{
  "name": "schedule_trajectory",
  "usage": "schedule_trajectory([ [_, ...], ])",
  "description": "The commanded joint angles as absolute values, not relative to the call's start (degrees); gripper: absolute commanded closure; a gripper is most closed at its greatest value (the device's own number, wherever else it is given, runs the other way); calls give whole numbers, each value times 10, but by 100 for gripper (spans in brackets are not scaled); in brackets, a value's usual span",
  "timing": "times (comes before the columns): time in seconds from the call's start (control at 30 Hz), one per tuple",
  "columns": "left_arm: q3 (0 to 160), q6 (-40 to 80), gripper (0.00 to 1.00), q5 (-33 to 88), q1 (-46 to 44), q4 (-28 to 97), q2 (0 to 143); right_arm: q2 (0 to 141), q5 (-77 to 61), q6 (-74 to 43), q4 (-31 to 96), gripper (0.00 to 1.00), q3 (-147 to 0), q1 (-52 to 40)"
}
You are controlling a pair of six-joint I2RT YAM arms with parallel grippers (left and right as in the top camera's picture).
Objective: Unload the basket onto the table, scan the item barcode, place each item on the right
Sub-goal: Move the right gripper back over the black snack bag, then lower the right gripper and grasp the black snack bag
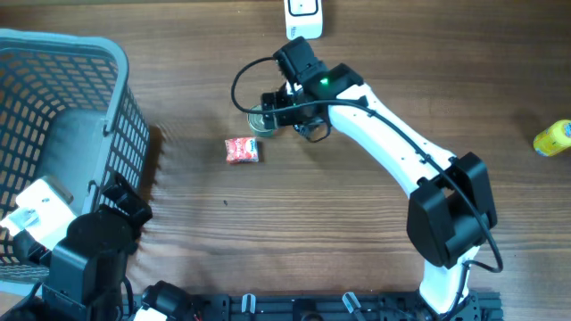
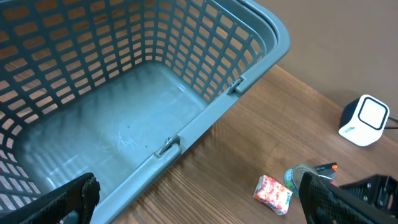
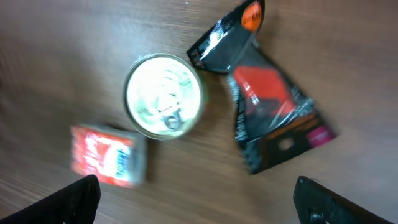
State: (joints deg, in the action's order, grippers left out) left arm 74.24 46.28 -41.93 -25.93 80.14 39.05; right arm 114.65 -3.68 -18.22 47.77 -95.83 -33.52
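Right end effector (image 3: 199, 208): fingers apart, empty, over can and pouch.
Left end effector (image 2: 202, 200): fingers apart, empty, above basket (image 2: 261, 59), near left.
Can (image 3: 165, 96): pale lid up, far centre of worktop (image 1: 357, 223).
Red packet (image 3: 109, 155): just left of the can, print too blurred to read.
Black pouch (image 3: 264, 106): just right of the can, red-orange label, unreadable.
Scanner (image 1: 303, 16): white, far edge.

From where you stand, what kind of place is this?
Probably a mock shop checkout on a wooden table: a grey-blue shopping basket, a white barcode scanner, and small goods such as a can and a red packet.
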Motion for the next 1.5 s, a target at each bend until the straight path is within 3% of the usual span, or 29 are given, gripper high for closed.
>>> schedule_trajectory([
  [0.0,741,474,0,-414,-261,802,390,1140,-22,39,478,0,-967,-326],
  [0.13,741,474,0,-408,-261,801,390,1145,-37,118,451,0,-967,-325],
  [0.8,741,474,0,-408,-261,795,393,1206,-73,143,437,0,-967,-256],
  [1.47,741,474,0,-432,-261,796,426,1276,-93,165,465,0,-966,-262],
])
